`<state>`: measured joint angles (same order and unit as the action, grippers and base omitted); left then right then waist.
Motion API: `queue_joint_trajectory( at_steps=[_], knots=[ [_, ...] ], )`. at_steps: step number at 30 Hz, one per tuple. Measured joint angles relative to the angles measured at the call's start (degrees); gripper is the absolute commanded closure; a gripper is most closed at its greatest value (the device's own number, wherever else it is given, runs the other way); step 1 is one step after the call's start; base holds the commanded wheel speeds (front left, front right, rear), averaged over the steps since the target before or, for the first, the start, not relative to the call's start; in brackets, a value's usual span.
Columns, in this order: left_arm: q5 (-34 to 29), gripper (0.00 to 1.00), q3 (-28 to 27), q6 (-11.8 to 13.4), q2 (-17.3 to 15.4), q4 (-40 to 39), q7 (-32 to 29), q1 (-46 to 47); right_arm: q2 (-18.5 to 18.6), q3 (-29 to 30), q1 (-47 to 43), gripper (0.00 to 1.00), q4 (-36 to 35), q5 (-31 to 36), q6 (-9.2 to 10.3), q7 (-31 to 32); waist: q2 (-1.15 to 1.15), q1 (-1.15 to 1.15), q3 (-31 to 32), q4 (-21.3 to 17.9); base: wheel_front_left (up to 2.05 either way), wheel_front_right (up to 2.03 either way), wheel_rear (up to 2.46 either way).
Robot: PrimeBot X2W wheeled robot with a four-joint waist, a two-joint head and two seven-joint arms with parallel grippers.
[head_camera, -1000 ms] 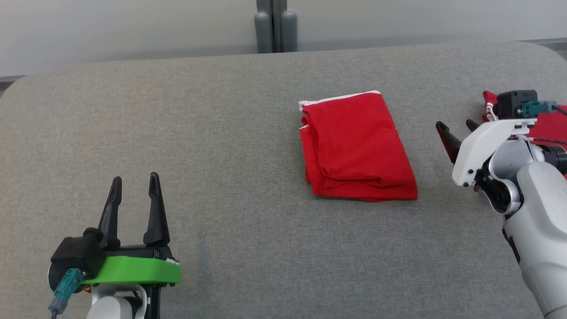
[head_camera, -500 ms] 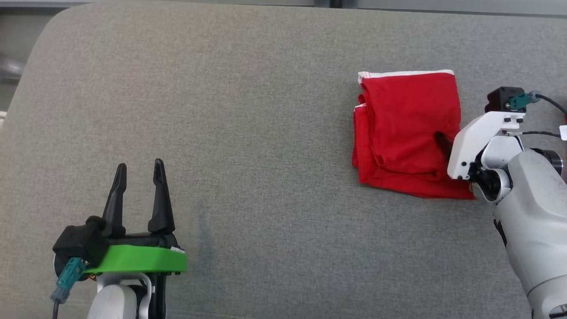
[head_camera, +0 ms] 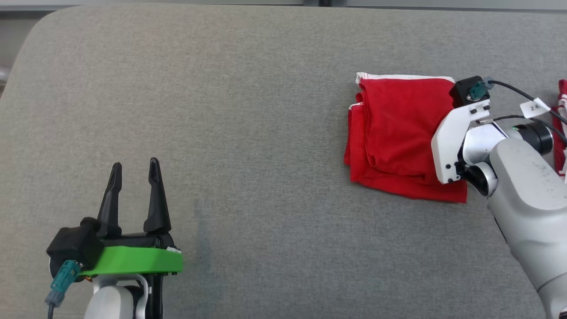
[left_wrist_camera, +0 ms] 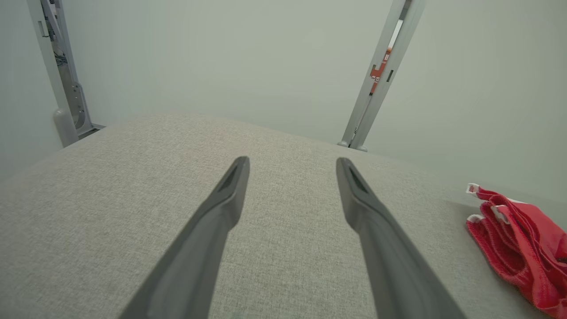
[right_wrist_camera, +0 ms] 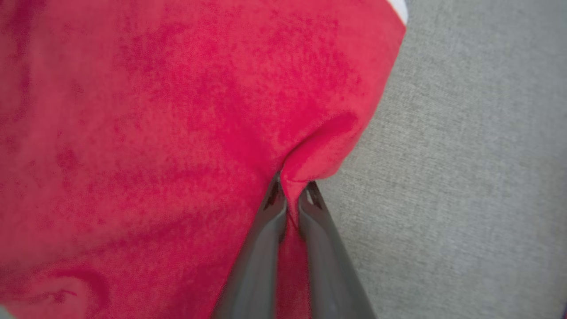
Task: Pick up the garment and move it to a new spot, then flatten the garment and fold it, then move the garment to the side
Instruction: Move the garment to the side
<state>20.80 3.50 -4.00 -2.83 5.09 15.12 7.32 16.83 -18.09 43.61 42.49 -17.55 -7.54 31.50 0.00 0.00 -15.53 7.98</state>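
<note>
Operator: What's different in the head view?

Spotter: Your right arm's white wrist mount [head_camera: 452, 137] now sits over the right edge of the folded red garment [head_camera: 394, 128]. A second ago it hung apart from the cloth with its fingers spread. The garment lies toward the far right corner of the worktop [head_camera: 221, 110]. Your left end effector [head_camera: 135, 163] rests by the near left corner, fingers parted, holding nothing.

Operator: And the left wrist view?

Spotter: Fingers apart over bare worktop, with the garment well off to their right.

Operator: Right wrist view?

Spotter: Your right end effector [right_wrist_camera: 290, 195] is closed on a pinched ridge of red cloth at the garment's edge, so you have your grip. The folding looks done, and I judge that what's left is carrying it to the side. You may have pinched only the top layers, so the fold could open as you lift.
</note>
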Motion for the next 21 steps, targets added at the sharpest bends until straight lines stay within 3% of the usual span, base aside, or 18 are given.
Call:
queue_joint_trajectory(
  at_steps=[8,13,21],
  knots=[
    [-0.30,0.00,-1.37,0.29,0.00,-2.29,0.01,-0.70,11.72,-13.21,4.70,1.00,-17.02,-6.97,0.00,9.13,0.00,0.00,0.76,-6.37,0.00,0.00,0.00],
    [-0.86,0.00,-1.46,-0.29,0.01,-2.77,0.00,0.53,17.28,-14.07,6.65,1.00,-21.43,-8.37,0.01,10.02,0.00,0.00,0.30,-10.80,0.00,0.00,0.00],
    [-2.97,0.00,-0.71,-1.44,0.02,-3.22,0.00,2.66,22.01,-10.89,7.01,1.00,-20.39,-6.41,0.01,7.58,0.00,0.00,-2.66,-16.00,0.00,0.00,0.00]
  ],
)
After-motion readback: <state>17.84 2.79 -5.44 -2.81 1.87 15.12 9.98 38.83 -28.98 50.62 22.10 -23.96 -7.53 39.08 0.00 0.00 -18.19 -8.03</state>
